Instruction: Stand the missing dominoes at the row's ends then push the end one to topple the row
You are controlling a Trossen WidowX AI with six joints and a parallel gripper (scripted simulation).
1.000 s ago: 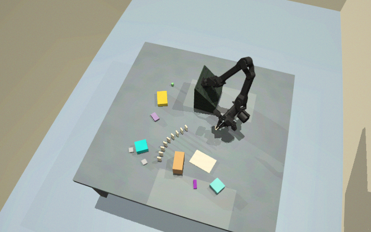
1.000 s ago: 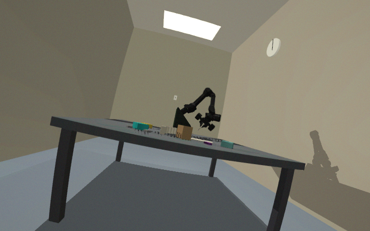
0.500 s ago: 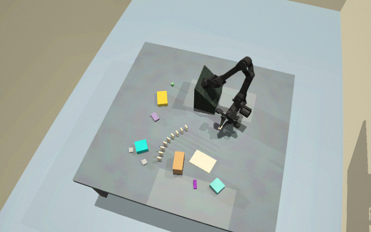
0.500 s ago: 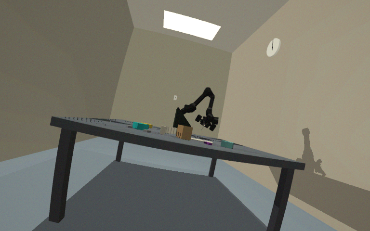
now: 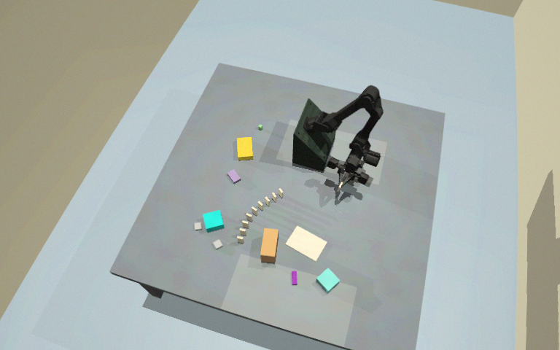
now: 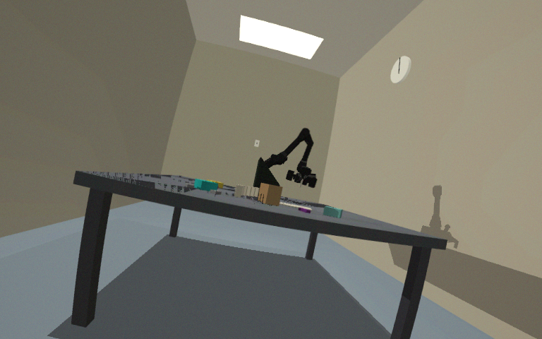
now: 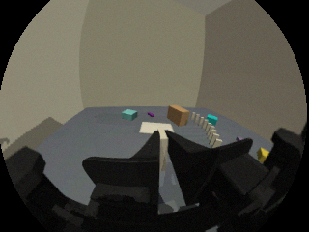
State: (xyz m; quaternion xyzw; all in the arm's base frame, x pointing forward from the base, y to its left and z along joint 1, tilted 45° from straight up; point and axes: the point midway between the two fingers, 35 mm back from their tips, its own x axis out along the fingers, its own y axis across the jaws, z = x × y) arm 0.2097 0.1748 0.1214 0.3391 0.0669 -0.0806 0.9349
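Several cream dominoes stand upright in a curved row; one end domino (image 5: pixel 281 192) (image 7: pixel 218 143) is nearest the arm, and the other end domino (image 5: pixel 240 239) is near the cyan block. My gripper (image 5: pixel 340 185) (image 7: pixel 161 133) is shut on a cream domino (image 5: pixel 340 188) (image 7: pixel 163 150). It holds the domino above the table, away from the row, to the right of the near end in the top view. In the wrist view the domino points down between the fingertips, its upper part showing. In the exterior view the gripper (image 6: pixel 300 185) is above the table and the held domino is too small to make out.
An orange block (image 5: pixel 269 242) (image 7: pixel 178 115) and a flat cream slab (image 5: pixel 306 243) (image 7: pixel 155 128) lie beside the row. A cyan block (image 5: pixel 213 219), grey tiles (image 5: pixel 217 244), lilac block (image 5: pixel 233 176) and yellow block (image 5: pixel 244 147) lie on its other side. A teal block (image 5: pixel 327 279) and purple bar (image 5: pixel 294 277) lie farther off.
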